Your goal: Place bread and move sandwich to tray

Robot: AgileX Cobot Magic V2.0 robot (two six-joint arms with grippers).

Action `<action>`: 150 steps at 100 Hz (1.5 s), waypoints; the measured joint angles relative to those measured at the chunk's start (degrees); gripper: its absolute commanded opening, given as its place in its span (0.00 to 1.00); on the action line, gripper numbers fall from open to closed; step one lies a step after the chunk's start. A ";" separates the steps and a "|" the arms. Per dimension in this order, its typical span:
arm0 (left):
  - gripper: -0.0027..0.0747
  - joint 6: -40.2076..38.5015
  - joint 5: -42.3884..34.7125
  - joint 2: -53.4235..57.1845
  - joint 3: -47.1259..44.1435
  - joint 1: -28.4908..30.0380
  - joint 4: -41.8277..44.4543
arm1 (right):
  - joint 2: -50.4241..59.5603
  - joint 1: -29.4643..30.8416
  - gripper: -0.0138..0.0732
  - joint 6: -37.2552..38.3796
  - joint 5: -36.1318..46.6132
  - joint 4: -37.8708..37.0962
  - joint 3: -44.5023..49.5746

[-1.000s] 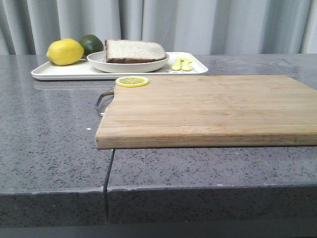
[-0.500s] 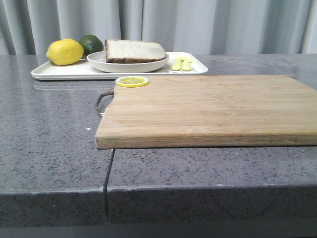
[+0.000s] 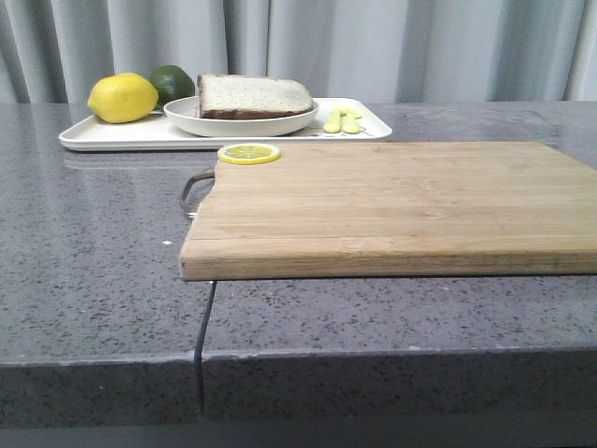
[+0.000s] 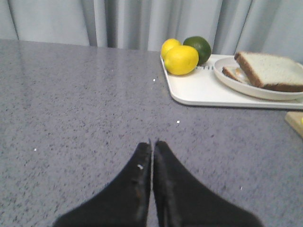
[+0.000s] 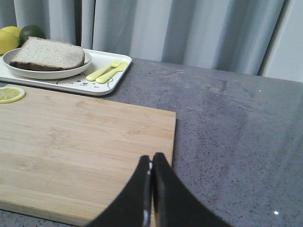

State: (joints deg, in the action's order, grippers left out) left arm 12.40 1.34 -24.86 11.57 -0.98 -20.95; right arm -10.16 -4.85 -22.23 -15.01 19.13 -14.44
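Note:
The sandwich sits on a round white plate (image 3: 241, 123) on the white tray (image 3: 121, 138) at the back left. Its top is the bread (image 3: 254, 95), a thick pale slice with dark crust. In the left wrist view the bread (image 4: 272, 71) lies over a lower slice (image 4: 230, 73). In the right wrist view the bread (image 5: 47, 54) covers the plate (image 5: 47, 73). My left gripper (image 4: 152, 142) is shut and empty over bare grey counter, well short of the tray (image 4: 199, 92). My right gripper (image 5: 151, 158) is shut and empty above the cutting board's edge. Neither gripper shows in the front view.
A wooden cutting board (image 3: 392, 205) fills the middle and right, with a lemon slice (image 3: 248, 153) at its far left corner. A lemon (image 3: 122, 98), a lime (image 3: 173, 82) and a yellow fork and spoon (image 3: 342, 121) share the tray. Grey curtains hang behind.

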 measured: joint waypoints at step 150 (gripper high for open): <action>0.01 0.00 5.39 25.12 -11.75 5.88 12.20 | 0.00 0.00 0.08 0.00 0.00 0.00 0.00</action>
State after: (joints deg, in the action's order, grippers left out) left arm 12.40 6.73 0.26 -0.18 4.90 -8.76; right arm -10.16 -4.85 -22.23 -15.01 19.13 -14.44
